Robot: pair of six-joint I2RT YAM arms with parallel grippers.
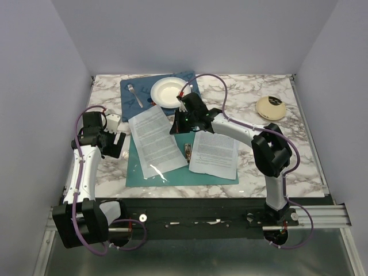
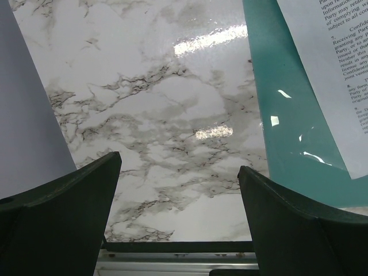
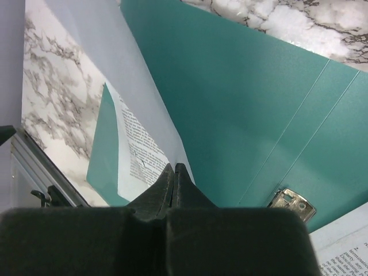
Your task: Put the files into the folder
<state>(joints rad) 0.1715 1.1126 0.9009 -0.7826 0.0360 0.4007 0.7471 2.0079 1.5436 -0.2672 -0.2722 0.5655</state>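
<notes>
1. Right gripper (image 3: 174,168) fills the foreground of its own wrist view, jaws clenched on the edge of a pale sheet. I judge this to be the right edge of the files (image 1: 156,141), which lie askew over the folder's left half.
2. Those files overhang the far edge of the folder (image 1: 137,172). A second sheaf (image 1: 214,154) lies on the folder's right half, just right of the spine clip (image 1: 188,150).
3. Left gripper (image 2: 179,165) hangs with jaws released, holding nothing, over bare worktop (image 2: 161,115) just left of the folder.
4. Risk: the pinch is thin and sits at the paper's margin, so a pull could crease or tear the sheet, or let it slip free.
5. Risk: only the top sheet may be caught, which would fan the stack apart.
6. Risk: nothing pins the folder, so dragging paper across it may slide or turn it.
7. Risk: a sheet swept toward the folder's middle could snag on the spine clip.
</notes>
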